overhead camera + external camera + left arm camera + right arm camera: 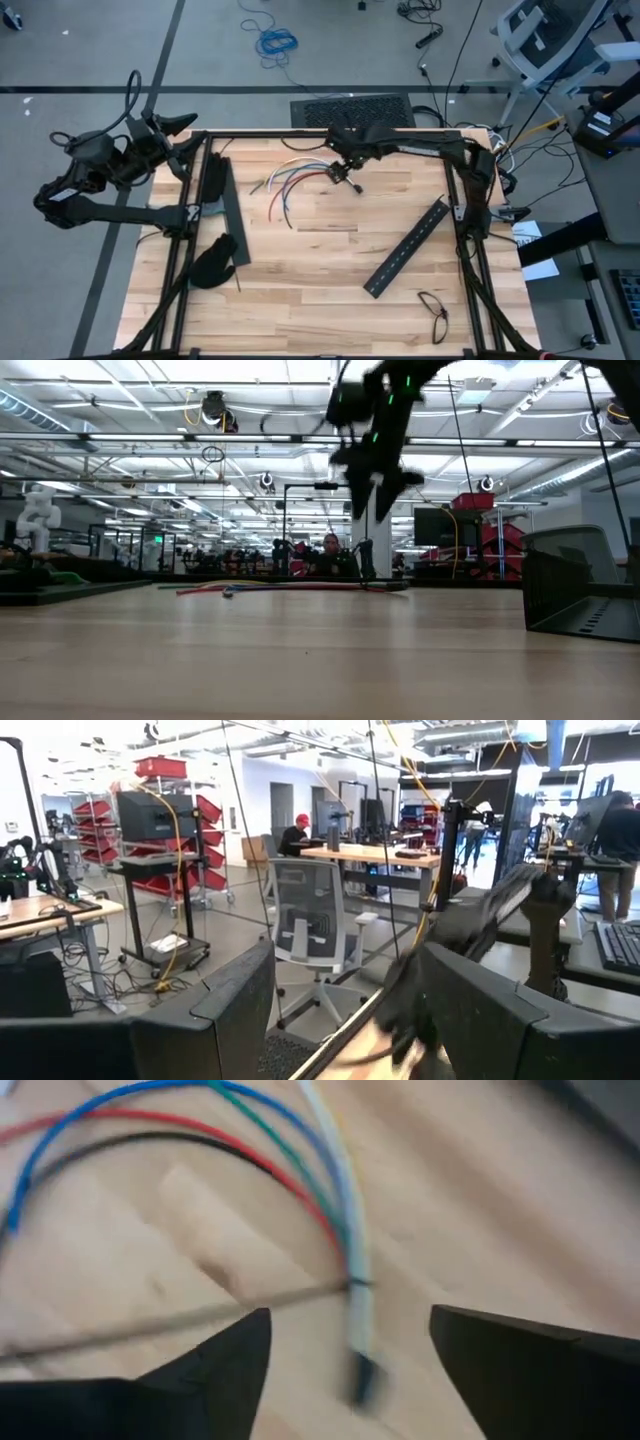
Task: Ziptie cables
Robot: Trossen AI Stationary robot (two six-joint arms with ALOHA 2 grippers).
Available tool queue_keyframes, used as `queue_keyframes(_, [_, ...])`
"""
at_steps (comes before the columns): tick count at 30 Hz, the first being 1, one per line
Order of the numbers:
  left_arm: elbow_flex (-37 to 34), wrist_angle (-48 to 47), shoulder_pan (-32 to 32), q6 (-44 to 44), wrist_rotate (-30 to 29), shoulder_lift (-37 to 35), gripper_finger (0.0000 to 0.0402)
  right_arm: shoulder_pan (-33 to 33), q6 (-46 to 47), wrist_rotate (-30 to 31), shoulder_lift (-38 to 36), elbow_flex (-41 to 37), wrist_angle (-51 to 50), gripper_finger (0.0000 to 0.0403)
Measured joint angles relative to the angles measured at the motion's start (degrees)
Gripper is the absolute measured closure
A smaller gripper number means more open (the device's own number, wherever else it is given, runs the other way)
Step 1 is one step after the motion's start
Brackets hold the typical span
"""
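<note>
Ziptie across cables

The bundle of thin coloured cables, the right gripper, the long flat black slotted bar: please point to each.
Bundle of thin coloured cables (290,180): high view, middle of the fan.
Right gripper (345,176): high view, its tip.
Long flat black slotted bar (406,246): high view, mid-length.

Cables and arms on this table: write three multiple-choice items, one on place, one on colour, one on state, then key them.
1. Where do the cables lie?
A. far half of the table, left of the right gripper
B. near edge
C. on the black glove

2. Which colour shows among them?
A. pink
B. blue
C. orange

3. How are the right gripper's jaws?
A. shut on a wire
B. open, holding nothing
C. out of view

Answers: 1 A, the high view shows them there. 2 B, a blue wire arcs in the right wrist view. 3 B, the fingers stand apart with the bundle end between them.
</note>
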Motion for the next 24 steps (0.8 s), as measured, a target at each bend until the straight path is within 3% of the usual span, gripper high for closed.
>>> queue_keyframes(3, [0.0, -0.9, 0.0, 0.3, -0.4, 0.0, 0.0155, 1.1, -8.4, 5.4, -2.8, 7.9, -19.8, 0.0107])
queue_keyframes(5, [0.0, -1.5, 0.0, 1.7, -1.4, 0.0, 0.0155, 2.1, -11.0, 5.9, -3.7, 11.5, -34.6, 0.0097])
queue_keyframes(8, [0.0, -1.6, 0.0, 3.8, -2.6, 0.0, 0.0155, 7.0, -13.8, 4.5, -8.5, 10.4, -33.4, 0.0093])
queue_keyframes(11, [0.1, -1.2, 0.0, 4.0, -3.6, 0.0, 0.0155, 12.2, -9.2, 2.9, -11.3, 8.3, -34.4, 0.0102])
queue_keyframes(15, [0.1, -1.4, 0.0, 3.9, -6.0, 0.0, 0.0155, 16.0, 18.6, -4.8, -13.4, -1.7, -24.7, 0.0122])
queue_keyframes(24, [0.1, -1.0, 0.0, 2.9, -7.7, 0.0, 0.0155, 31.0, 65.9, -1.2, -15.0, -15.7, -26.9, 0.0137])
